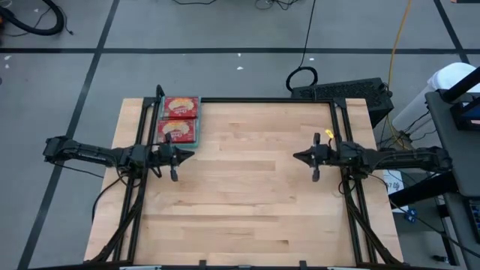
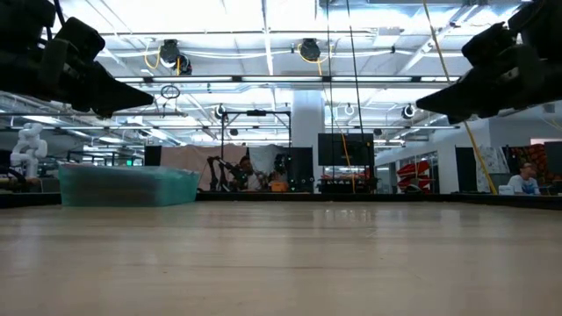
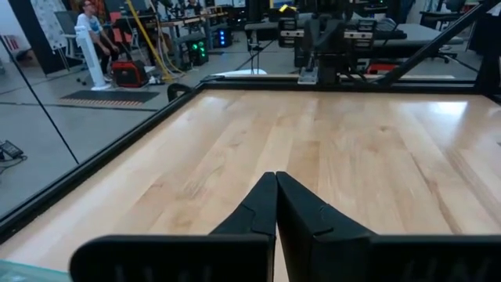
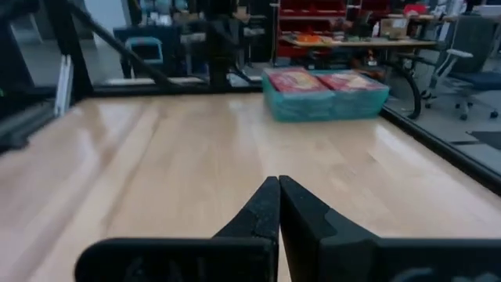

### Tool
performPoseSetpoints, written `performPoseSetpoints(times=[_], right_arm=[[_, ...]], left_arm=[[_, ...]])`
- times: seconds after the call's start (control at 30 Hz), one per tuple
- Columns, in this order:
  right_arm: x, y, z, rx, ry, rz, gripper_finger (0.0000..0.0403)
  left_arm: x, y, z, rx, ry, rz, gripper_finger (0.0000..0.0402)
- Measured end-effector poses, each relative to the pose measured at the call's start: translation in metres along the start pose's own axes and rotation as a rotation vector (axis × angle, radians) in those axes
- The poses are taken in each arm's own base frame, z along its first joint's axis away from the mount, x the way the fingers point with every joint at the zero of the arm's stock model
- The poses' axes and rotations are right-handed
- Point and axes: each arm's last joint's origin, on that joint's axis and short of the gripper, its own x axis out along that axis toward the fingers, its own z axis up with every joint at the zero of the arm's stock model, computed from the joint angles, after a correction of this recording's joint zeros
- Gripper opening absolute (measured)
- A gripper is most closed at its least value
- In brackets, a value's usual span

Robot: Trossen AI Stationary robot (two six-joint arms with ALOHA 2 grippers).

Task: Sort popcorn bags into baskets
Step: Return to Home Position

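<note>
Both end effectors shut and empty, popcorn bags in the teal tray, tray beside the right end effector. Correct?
One error: the high view shows the teal tray beside the left end effector, not the right end effector. The rest holds: both are shut and empty, and the popcorn bags lie in the tray.

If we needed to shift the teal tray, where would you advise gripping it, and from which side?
I'd pinch the teal tray by its long wall facing the table centre, coming down from above with the left pincer. Flat popcorn bags cover it, so the thin upright rim seems the only hold.
</note>
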Motion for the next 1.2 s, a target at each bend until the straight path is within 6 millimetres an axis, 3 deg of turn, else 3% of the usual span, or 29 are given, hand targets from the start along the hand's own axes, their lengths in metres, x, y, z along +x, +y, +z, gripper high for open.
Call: performPoseSetpoints(times=[0.4, 0.63, 1.2], right_arm=[[-0.007, 0.002, 0.003, 0.068, -0.046, 0.078, 0.0], [-0.016, -0.003, 0.004, 0.082, -0.077, -0.083, 0.0], [-0.025, 0.014, 0.009, 0.012, -0.151, 0.076, 0.0]], left_arm=[[0.0, 0.0, -0.003, -0.015, 0.029, -0.003, 0.0007], [0.0, 0.0, -0.002, -0.041, 0.024, -0.003, 0.0006], [0.0, 0.0, -0.001, -0.004, 0.006, -0.003, 0.0015]])
